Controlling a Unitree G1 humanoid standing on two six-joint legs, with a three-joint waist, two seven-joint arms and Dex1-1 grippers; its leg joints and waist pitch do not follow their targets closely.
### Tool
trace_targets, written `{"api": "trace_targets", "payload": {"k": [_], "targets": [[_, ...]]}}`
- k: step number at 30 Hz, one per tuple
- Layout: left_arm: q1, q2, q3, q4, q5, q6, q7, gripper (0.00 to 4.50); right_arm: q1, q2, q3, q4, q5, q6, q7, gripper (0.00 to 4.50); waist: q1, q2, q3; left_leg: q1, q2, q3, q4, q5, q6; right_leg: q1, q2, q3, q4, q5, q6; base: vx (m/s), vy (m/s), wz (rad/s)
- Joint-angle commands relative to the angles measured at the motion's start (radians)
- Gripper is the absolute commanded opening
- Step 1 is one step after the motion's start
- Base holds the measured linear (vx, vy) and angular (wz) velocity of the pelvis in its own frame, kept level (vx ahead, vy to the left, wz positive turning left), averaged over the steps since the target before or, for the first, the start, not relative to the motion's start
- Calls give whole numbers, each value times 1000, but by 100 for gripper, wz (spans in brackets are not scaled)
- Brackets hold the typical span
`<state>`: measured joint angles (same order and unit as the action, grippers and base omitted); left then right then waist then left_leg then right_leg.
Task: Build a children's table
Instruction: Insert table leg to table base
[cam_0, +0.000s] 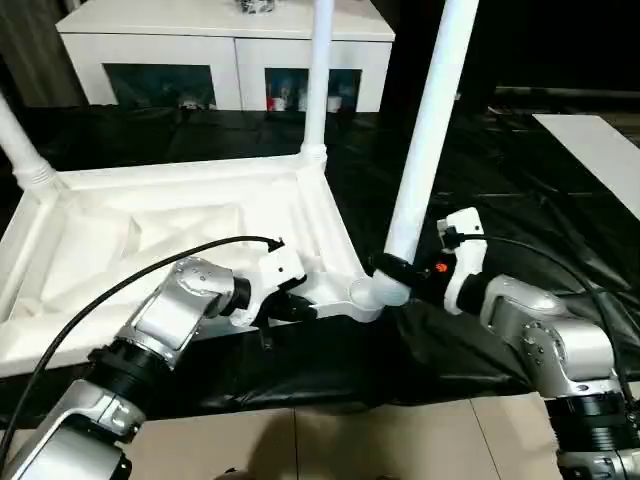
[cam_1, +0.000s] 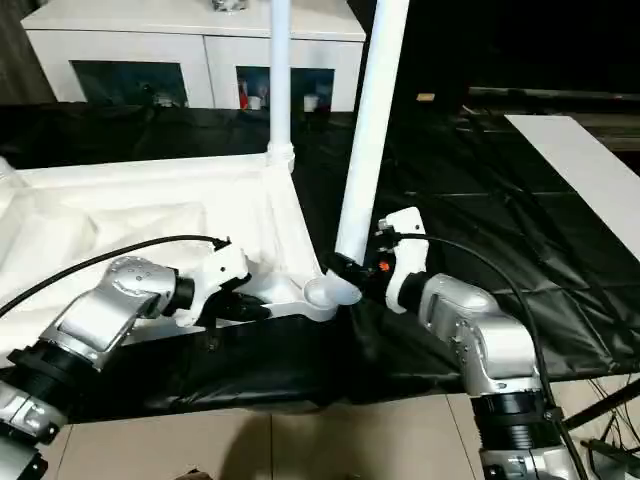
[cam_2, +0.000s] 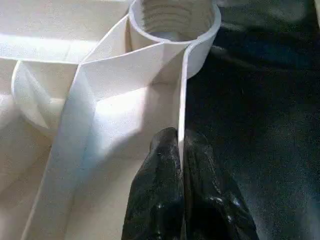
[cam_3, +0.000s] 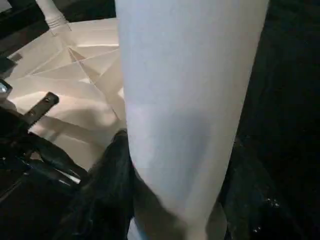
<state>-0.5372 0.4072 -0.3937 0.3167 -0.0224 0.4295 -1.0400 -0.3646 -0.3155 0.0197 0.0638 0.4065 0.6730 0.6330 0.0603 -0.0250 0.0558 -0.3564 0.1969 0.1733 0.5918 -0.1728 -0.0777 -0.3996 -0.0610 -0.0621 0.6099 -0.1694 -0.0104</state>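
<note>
the children's table (cam_0: 150, 230) lies upside down on black sheeting (cam_0: 520, 200). left gripper (cam_0: 290, 308) fingers pinch its near rim; right gripper (cam_0: 385, 265) fingers clasp a leg (cam_0: 430, 130) at the corner socket (cam_0: 365, 297). keep the leg upright while seating it.

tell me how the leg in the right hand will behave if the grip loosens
The leg is long, leaning, and gripped only near its base by the right hand, so it would probably tip over. Its smooth round tube looks slippery and apt to roll. Probably light, being hollow plastic.
</note>
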Motion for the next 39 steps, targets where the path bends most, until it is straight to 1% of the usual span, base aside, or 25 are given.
{"api": "trace_targets", "payload": {"k": [1, 2, 3, 5, 7, 8, 10, 11, 12, 14, 15, 17, 18, 19, 20, 23, 25, 27, 28, 29, 30, 31, 37, 38, 39], "targets": [[24, -33, -7, -59, 7, 94, 45, 0, -30, -3, 20, 18, 9, 31, 11, 189, 1, 6, -61, 9, 32, -12, -74, -283, -19, 42, -74, 47, -86, -366, -164, 0, 0, 0], [25, -34, -7, -61, 7, 98, 47, 0, -30, -3, 20, 18, 9, 32, 12, 189, 0, 6, -61, 7, 32, -12, -73, -278, -19, 42, -74, 47, -85, -357, -168, 0, 0, 0], [24, -45, -9, -70, 13, 106, 58, 0, -38, -3, 22, 30, 6, 30, 16, 189, 0, 5, -60, 7, 30, -10, -72, -274, -14, 41, -72, 47, -89, -356, -166, 0, 0, 0], [26, -62, -12, -88, 21, 112, 86, 0, -53, 0, 23, 59, -1, 22, 22, 189, 2, 3, -62, 4, 27, -9, -70, -261, -9, 43, -73, 47, -89, -360, -162, 0, 0, 0], [28, -58, -29, -94, 31, 82, 80, 0, -61, 4, 20, 78, -2, 16, 27, 189, 1, 2, -60, 3, 26, -10, -71, -263, -7, 42, -72, 46, -92, -374, -152, 0, 0, 0], [29, -49, -42, -91, 43, 44, 72, 0, -65, 6, 21, 91, -4, 12, 31, 189, 0, 3, -60, 4, 27, -12, -71, -268, -6, 41, -72, 45, -93, -383, -146, 0, 0, 0], [27, -33, -54, -84, 58, 19, 62, 0, -67, 6, 25, 104, -9, 6, 38, 189, 0, 1, -61, 4, 27, -11, -71, -271, -6, 40, -71, 46, -93, -388, -140, 0, 0, 0], [25, -22, -58, -86, 68, 11, 61, 0, -70, 4, 28, 111, -13, 3, 39, 189, 1, 2, -61, 5, 28, -12, -72, -272, -8, 39, -73, 45, -92, -386, -140, 0, 0, 0], [24, -13, -59, -88, 72, 9, 54, 0, -73, 2, 30, 117, -14, 2, 41, 189, -1, -1, -61, 4, 28, -11, -72, -270, -8, 40, -72, 45, -92, -382, -141, 0, 0, 0], [25, -3, -58, -98, 74, 18, 47, 0, -78, -1, 31, 126, -13, 0, 44, 189, 0, 1, -62, 3, 28, -10, -72, -259, -8, 40, -72, 46, -90, -365, -145, 0, 0, 0], [25, 8, -59, -103, 67, -5, 20, 0, -84, -3, 31, 140, -14, -3, 49, 189, -1, -2, -62, 2, 28, -10, -71, -253, -7, 41, -72, 46, -88, -356, -148, 0, 0, 0], [27, 24, -65, -111, 57, -45, -15, 0, -92, -5, 31, 162, -19, -8, 60, 189, -2, -1, -63, 1, 27, -11, -71, -253, -3, 41, -73, 45, -88, -356, -153, 0, 0, 0], [27, 29, -67, -113, 55, -60, -24, 0, -94, -5, 31, 168, -20, -10, 63, 189, -2, 1, -63, 3, 28, -9, -70, -251, -4, 39, -73, 47, -88, -348, -156, 0, 0, 0], [27, 35, -73, -112, 57, -61, -32, 0, -98, -5, 34, 178, -24, -12, 69, 189, -1, 1, -63, 3, 29, -9, -70, -252, -4, 39, -72, 46, -87, -344, -158, 0, 0, 0], [26, 40, -78, -110, 62, -70, -37, 0, -100, -5, 37, 187, -25, -13, 75, 189, -2, -2, -62, 3, 29, -9, -71, -256, -6, 40, -71, 46, -86, -343, -161, 0, 0, 0], [21, 48, -80, -93, 63, -91, -46, 0, -104, -3, 46, 210, -16, -1, 102, 189, -1, 0, -61, 5, 30, -10, -72, -265, -10, 38, -73, 46, -85, -350, -164, 0, 0, 0], [16, 51, -76, -84, 63, -99, -50, 0, -101, -3, 55, 219, -12, 5, 117, 189, 0, -5, -61, 4, 30, -10, -73, -263, -11, 39, -74, 46, -85, -353, -159, 0, 0, 0], [10, 53, -69, -73, 64, -110, -47, 0, -97, -4, 66, 227, -17, 6, 129, 189, -1, -4, -61, 6, 31, -10, -73, -269, -15, 37, -73, 46, -86, -350, -160, 0, 0, 0], [10, 53, -69, -73, 64, -110, -47, 0, -97, -4, 66, 227, -17, 6, 129, 189, -1, -5, -61, 6, 31, -10, -74, -273, -16, 38, -73, 46, -86, -352, -160, 0, 0, 0], [0, 55, -60, -57, 65, -122, -38, 0, -88, -2, 72, 232, -24, 1, 135, 189, -1, -8, -60, 6, 31, -10, -74, -281, -17, 37, -74, 46, -87, -367, -156, 0, 0, 0], [0, 55, -60, -57, 65, -122, -38, 0, -88, -2, 72, 232, -24, 1, 135, 189, -1, -8, -60, 6, 31, -10, -74, -281, -17, 37, -74, 46, -87, -367, -156, 0, 0, 0], [-6, 55, -55, -48, 65, -126, -31, 0, -82, 1, 71, 234, -27, -6, 133, 189, -1, -11, -60, 7, 31, -10, -74, -292, -18, 36, -75, 46, -90, -389, -150, 0, 0, 0], [-19, 46, -30, -19, 61, -138, -4, 0, -37, 23, 35, 246, -32, -83, 113, 189, -1, -10, -57, 9, 31, -12, -75, -318, -20, 31, -78, 45, -99, -458, -126, 0, 0, 0], [-21, 42, -24, -10, 59, -143, 1, 0, -5, 39, 11, 245, -31, -131, 93, 189, -1, -9, -58, 10, 30, -12, -74, -324, -19, 29, -78, 45, -103, -471, -118, 0, 0, 0], [-23, 41, -23, -7, 59, -145, 3, 0, 12, 49, -2, 245, -24, -150, 89, 189, -1, -10, -57, 11, 30, -12, -74, -329, -20, 27, -79, 45, -104, -480, -116, 0, 0, 0]]}}
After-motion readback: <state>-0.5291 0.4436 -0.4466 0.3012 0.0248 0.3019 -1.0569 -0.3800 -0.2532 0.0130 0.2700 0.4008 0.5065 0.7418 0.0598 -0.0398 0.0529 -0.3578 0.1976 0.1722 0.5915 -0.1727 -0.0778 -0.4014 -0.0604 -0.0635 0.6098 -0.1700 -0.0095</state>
